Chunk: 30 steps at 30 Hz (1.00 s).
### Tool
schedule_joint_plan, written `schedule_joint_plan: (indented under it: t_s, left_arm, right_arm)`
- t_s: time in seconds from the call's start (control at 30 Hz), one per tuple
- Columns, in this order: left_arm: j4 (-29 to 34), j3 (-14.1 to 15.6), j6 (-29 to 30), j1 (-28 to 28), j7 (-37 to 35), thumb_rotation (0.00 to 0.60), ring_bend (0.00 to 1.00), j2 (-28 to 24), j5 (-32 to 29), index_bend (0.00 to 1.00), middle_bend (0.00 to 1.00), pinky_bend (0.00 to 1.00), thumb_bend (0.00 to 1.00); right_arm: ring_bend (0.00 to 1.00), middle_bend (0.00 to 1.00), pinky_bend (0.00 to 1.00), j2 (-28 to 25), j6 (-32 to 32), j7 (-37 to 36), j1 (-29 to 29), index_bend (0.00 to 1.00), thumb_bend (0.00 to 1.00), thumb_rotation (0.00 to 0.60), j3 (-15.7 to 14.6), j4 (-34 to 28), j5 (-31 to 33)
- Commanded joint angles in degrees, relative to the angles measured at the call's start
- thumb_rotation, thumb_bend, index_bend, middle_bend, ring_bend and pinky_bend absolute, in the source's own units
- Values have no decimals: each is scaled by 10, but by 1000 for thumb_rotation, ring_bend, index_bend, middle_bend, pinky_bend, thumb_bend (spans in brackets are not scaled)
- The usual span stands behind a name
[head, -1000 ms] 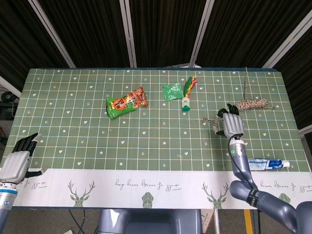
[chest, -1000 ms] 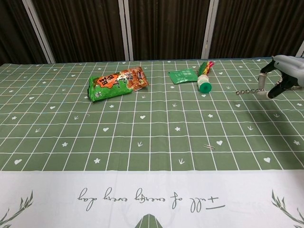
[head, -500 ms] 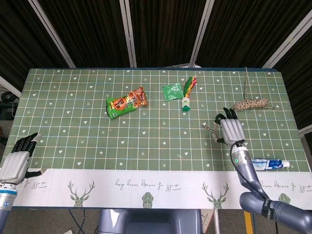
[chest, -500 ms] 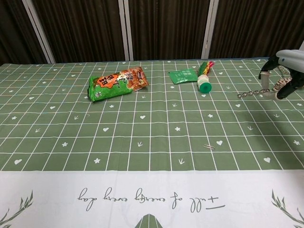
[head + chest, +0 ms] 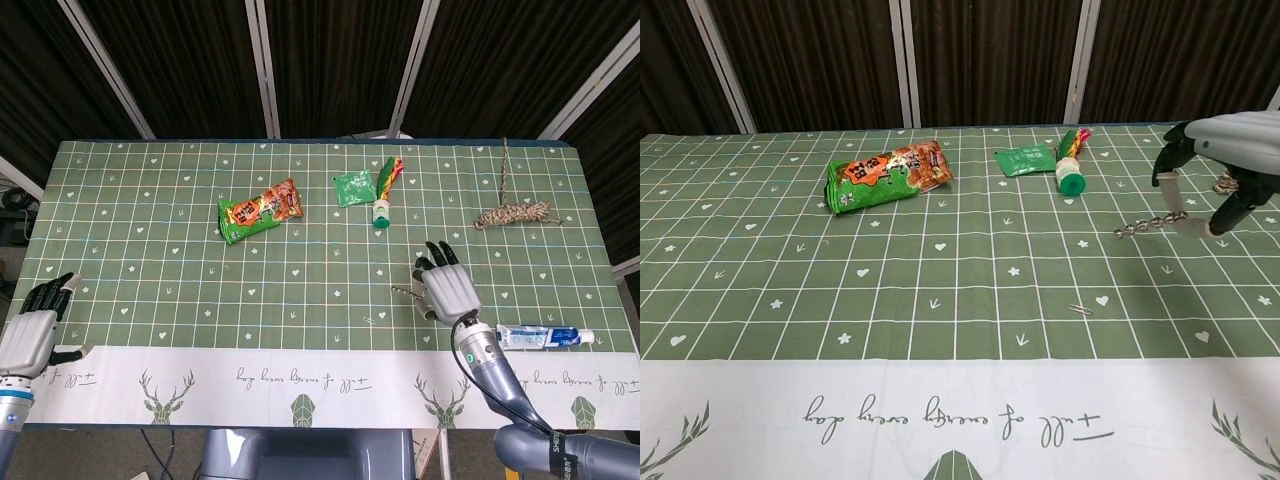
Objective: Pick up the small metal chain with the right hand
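The right hand point(image 5: 1210, 190) hangs above the table point(image 5: 150, 300) with its fingers curled downward, and one end of the small metal chain point(image 5: 1145, 225) is pinched at the fingertips; the rest sticks out leftward, its free end in the air, well above the cloth. In the head view the chain point(image 5: 405, 293) shows only as a short thin line beside the hand point(image 5: 447, 290). Judged as handling: light, stiff, smooth links, not fragile. It keeps its line but can slide out of a loose pinch. An end hold leaves the length sticking out; a hold nearer mid-length would be more secure. The left hand point(image 5: 32, 335) hovers over the near table edge, fingers spread, holding nothing.
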<state>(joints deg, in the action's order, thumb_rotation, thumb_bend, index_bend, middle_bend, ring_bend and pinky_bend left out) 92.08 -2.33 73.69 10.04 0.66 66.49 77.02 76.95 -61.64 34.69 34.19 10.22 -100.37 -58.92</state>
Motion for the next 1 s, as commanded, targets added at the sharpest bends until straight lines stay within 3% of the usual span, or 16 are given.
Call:
schedule_joint_plan:
  t_s: [0.03,0.57,1.0]
  left_arm:
    - [-2,0,1,0,0,600,0,0,1,0,0,0,152]
    - [-20,-4,12,-1,30,600,0,9,1,0,0,0,154]
    - [-21,-5,13,-2,27,600,0,7,1,0,0,0,152]
  right_arm:
    - [0,265,0,3,-8,25,7,653,300,600,-12,-14,3]
    - [0,266,0,36,-28,95,24,659,302,600,-38,-18,43]
    - [0,266,0,28,-40,140,38,663,308,600,-54,-55,61]
